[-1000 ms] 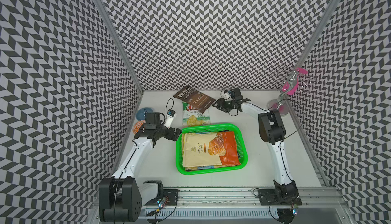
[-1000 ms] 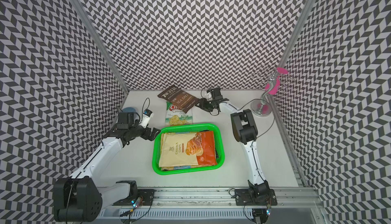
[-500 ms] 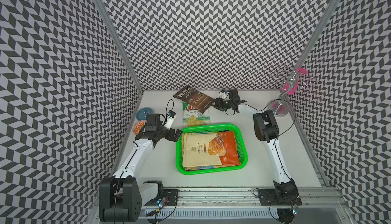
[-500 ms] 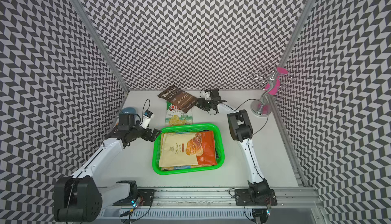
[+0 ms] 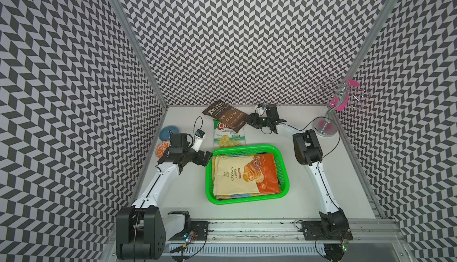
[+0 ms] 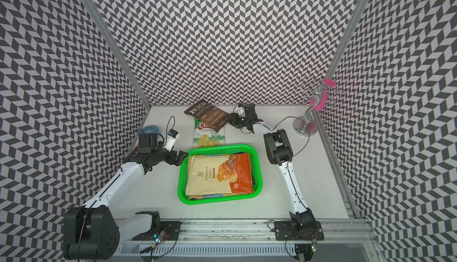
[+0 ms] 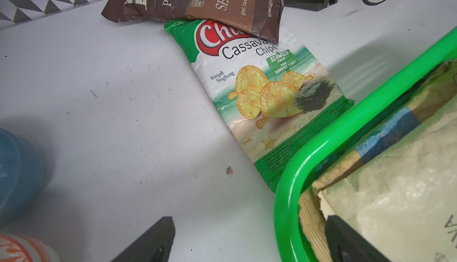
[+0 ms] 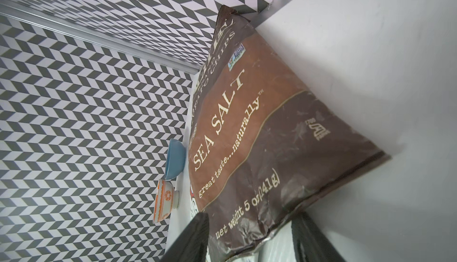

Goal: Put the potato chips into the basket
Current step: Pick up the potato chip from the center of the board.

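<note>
The table (image 5: 183,194) is a plain white surface, lightly scuffed, closed in by patterned walls (image 5: 247,38) on three sides. A green basket (image 5: 247,147) sits flat near its middle. Just behind it a green-white bag (image 5: 228,137) lies flat on the table, its near end touching the basket's far rim. A brown bag (image 5: 226,115) lies by the back wall, one corner overlapping the green-white bag. By the left wall a blue bowl (image 5: 166,132) and an orange-patterned bowl (image 5: 160,149) stand side by side. A silver stand (image 5: 325,128) stands in the far right corner
</note>
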